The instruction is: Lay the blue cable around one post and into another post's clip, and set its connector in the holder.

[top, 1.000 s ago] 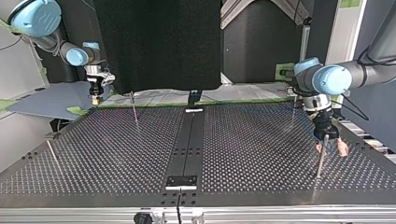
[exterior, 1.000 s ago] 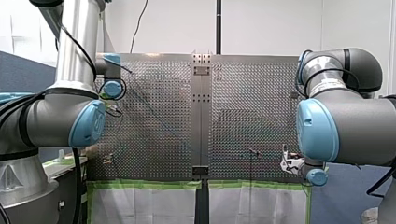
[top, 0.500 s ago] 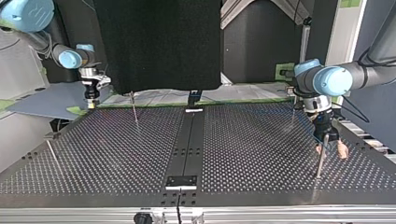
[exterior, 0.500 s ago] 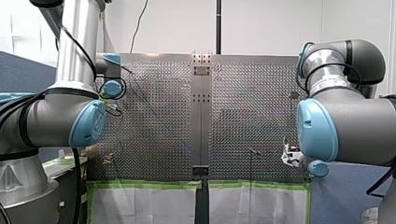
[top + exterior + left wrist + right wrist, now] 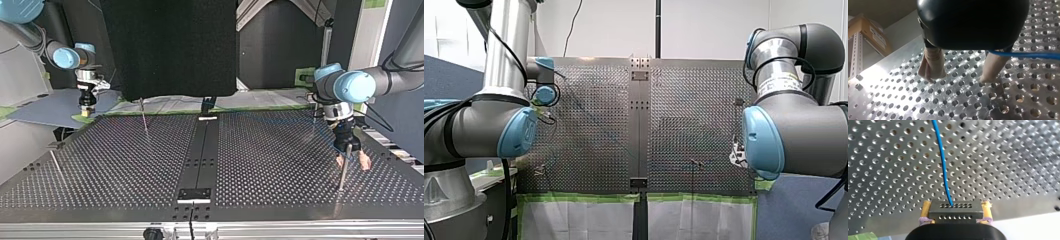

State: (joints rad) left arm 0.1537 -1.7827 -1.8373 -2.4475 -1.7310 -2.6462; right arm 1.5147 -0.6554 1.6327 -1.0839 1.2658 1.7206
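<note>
In the right wrist view my right gripper (image 5: 955, 214), with yellow pads, is shut on a dark perforated connector block (image 5: 955, 212). The blue cable (image 5: 942, 162) runs straight out of the block over the perforated table. At the top view's left, that gripper (image 5: 86, 109) hangs by the table's far corner. My left gripper (image 5: 351, 161) stands open at the top view's right, its beige pads either side of a thin post (image 5: 343, 172). The left wrist view shows the beige fingers (image 5: 931, 65) apart above the holes, with the blue cable (image 5: 1028, 55) passing beside one finger.
More thin posts stand on the table: one (image 5: 144, 116) at the back left of the top view, one (image 5: 56, 165) at the left edge, one (image 5: 314, 119) at the back right. A black centre strip (image 5: 200, 160) carries a small metal bracket (image 5: 195, 195) near the front edge.
My right gripper has carried the connector further to the top view's left, past the table's corner. My left gripper stays open at its post, shifted only slightly.
</note>
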